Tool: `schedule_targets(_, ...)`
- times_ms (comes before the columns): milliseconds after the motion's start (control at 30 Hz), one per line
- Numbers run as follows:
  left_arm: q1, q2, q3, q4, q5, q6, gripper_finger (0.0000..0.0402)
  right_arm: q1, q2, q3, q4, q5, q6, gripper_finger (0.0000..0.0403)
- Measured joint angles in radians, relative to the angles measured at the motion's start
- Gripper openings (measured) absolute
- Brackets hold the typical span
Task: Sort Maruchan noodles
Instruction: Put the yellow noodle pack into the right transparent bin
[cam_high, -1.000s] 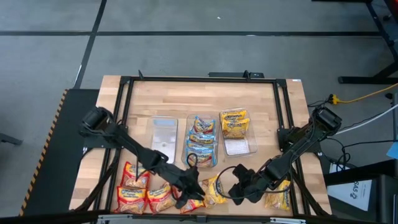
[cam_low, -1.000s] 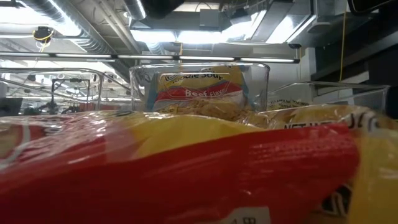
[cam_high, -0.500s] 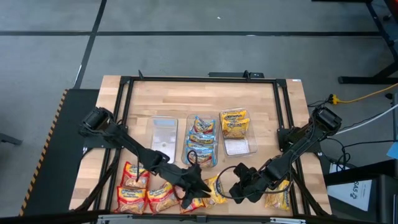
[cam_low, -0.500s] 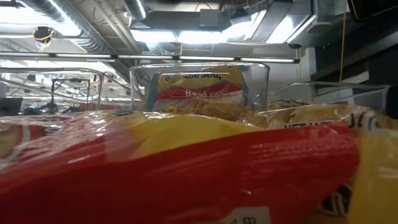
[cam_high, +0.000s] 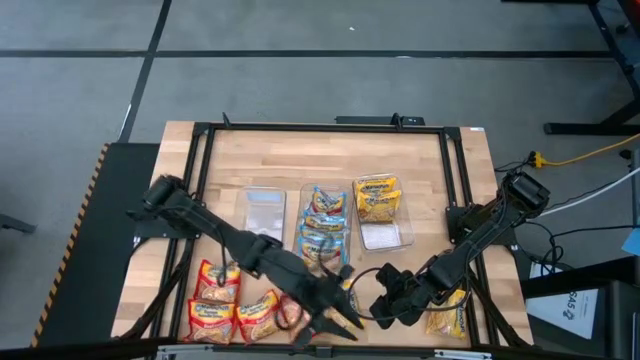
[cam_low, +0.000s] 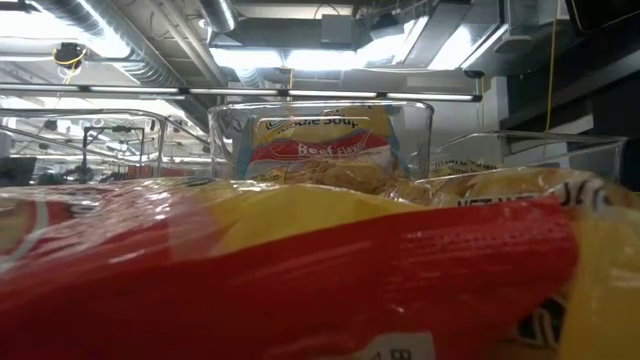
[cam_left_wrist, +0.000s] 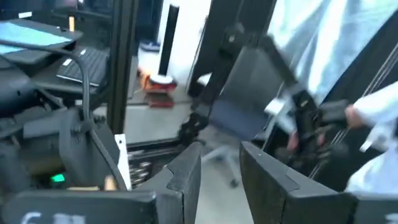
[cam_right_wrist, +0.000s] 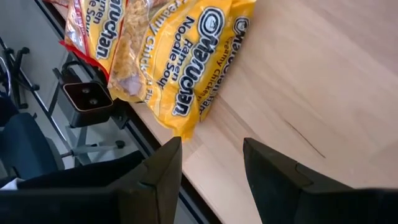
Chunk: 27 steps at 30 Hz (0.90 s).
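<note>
Three clear rectangular plastic tubs (cam_high: 326, 228) stand mid-bench; the middle one holds blue-trimmed packets, the right one yellow. The left gripper (cam_high: 338, 322) has swung from the red-orange packets (cam_high: 232, 310) along the bench's front edge up high above the bench, fingers parted and empty, so no red packet is lifted yet. The right gripper (cam_right_wrist: 211, 163), open and empty, hovers beside a yellow crinkly Maruchan packet (cam_right_wrist: 189, 59) lying flat, its long axis slanting toward the front edge.
</note>
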Motion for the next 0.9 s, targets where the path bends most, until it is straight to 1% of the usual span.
schedule_targets(100,-0.009,0.080,0.143,-0.237,0.017,0.072,0.0103,0.000,0.000,0.000,-0.005,-0.015,0.000,0.0170)
schedule_targets(200,-0.014,0.160,0.261,-0.542,0.035,0.112,0.0103,0.000,0.000,0.000,-0.012,-0.028,0.000,0.0170)
schedule_targets(267,-0.012,0.195,0.318,-0.723,0.025,0.114,0.0103,0.000,0.000,0.000,-0.021,-0.052,0.000,0.0170)
schedule_targets(333,-0.011,0.218,0.338,-0.852,0.016,0.095,0.0103,0.000,0.000,0.000,-0.036,-0.066,0.000,0.0170)
schedule_targets(467,-0.026,0.272,0.336,-0.948,-0.025,0.049,0.0103,0.000,0.000,0.000,-0.065,-0.067,0.000,0.0170)
schedule_targets(733,-0.032,0.363,0.336,-0.946,-0.231,-0.056,0.0103,0.000,0.000,0.000,-0.105,-0.059,0.001,0.0170)
schedule_targets(833,-0.032,0.383,0.337,-0.939,-0.239,-0.085,0.0105,0.000,0.000,0.001,-0.145,-0.054,0.025,0.0170)
schedule_targets(900,-0.030,0.403,0.337,-0.944,-0.239,-0.087,0.0107,0.000,0.000,0.001,-0.225,-0.034,0.077,0.0170)
